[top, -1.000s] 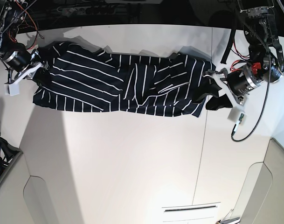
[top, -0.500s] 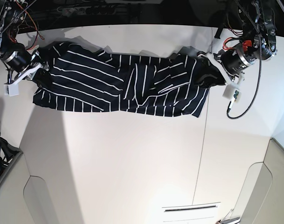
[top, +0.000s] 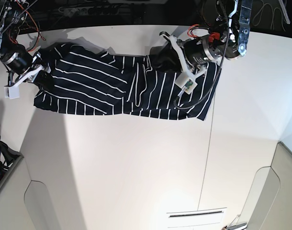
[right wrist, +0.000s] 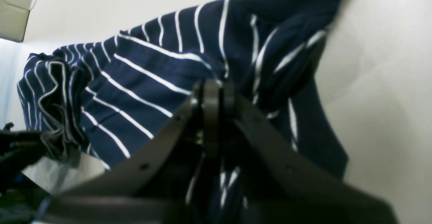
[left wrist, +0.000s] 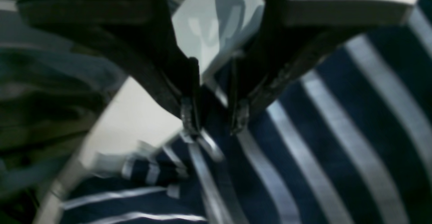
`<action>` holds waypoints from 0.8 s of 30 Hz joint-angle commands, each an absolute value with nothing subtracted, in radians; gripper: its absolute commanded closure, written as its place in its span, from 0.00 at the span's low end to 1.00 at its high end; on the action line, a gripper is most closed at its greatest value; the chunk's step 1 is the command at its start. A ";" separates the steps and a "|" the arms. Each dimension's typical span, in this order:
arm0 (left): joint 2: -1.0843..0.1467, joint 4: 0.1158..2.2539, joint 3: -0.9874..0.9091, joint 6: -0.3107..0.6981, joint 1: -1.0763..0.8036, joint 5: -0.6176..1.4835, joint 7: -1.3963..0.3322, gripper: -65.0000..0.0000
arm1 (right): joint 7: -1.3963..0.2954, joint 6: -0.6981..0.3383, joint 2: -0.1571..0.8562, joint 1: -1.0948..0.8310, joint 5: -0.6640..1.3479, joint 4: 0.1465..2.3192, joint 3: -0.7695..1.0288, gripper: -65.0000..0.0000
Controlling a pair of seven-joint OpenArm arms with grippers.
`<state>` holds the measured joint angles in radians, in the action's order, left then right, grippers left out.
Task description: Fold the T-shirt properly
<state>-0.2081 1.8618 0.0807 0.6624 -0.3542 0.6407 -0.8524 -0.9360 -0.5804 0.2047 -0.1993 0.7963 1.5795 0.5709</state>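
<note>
The navy T-shirt (top: 102,86) with thin white stripes lies stretched along the back of the white table (top: 136,163). My left gripper (top: 162,51) is over the shirt's middle-right part, part open. In the left wrist view the fingers (left wrist: 189,109) are part open over striped cloth (left wrist: 303,143), with the gripper (left wrist: 212,122) close above the shirt. My right gripper (top: 40,72) is shut on the shirt's left end. In the right wrist view the gripper (right wrist: 211,92) clamps bunched cloth (right wrist: 152,68).
Cables and dark equipment (top: 88,9) run along the table's back edge. Beige panels stand at the front left (top: 21,201) and front right (top: 275,191). A table seam (top: 208,153) runs front to back. A white slotted plate (top: 196,214) lies near the front edge.
My left gripper has moved left from the table's right side to above the shirt's middle. The right gripper has stayed put.
</note>
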 commanded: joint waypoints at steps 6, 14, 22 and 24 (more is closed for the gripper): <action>-0.211 1.888 0.141 0.670 -0.346 0.661 -0.834 0.78 | -0.917 -0.588 0.218 -0.191 0.819 1.594 0.575 1.00; -0.212 2.078 0.046 0.670 -0.347 0.661 -0.885 0.78 | -0.917 -0.591 0.219 -0.191 0.865 1.606 0.576 1.00; -0.217 2.139 -0.202 0.670 -0.347 0.654 -0.903 0.78 | -0.925 -0.591 0.219 -0.189 0.865 1.745 0.577 1.00; -0.217 2.139 -0.253 0.665 -0.347 0.654 -0.902 0.78 | -0.925 -0.590 0.219 -0.189 0.844 1.776 0.577 1.00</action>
<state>-0.2131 2.1208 -0.2531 0.6624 -0.3519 0.6357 -0.9230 -0.9440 -0.5838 0.2050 -0.1986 0.8314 1.7599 0.5709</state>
